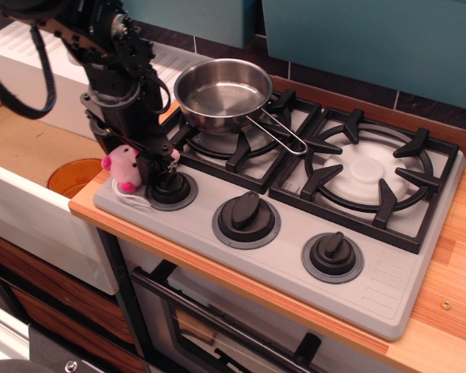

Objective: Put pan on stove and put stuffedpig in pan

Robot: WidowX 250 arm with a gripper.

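Observation:
The shiny steel pan (220, 92) sits on the left burner grate of the grey stove (388, 287), its wire handle (283, 134) pointing right and toward the front. The pink stuffedpig (121, 165) is at the stove's front-left corner, just left of the leftmost knob (171, 186). It is raised a little, and its white string (136, 201) trails onto the stove top. My black gripper (149, 159) comes down from the upper left and is shut on the stuffedpig's right side. The fingers hide part of the plush.
Two more black knobs (246, 217) (332, 254) line the stove front. The right burner grate (369, 175) is bare. Left of the stove is a white sink (31, 210) with an orange disc (71, 174) inside. A teal wall stands behind.

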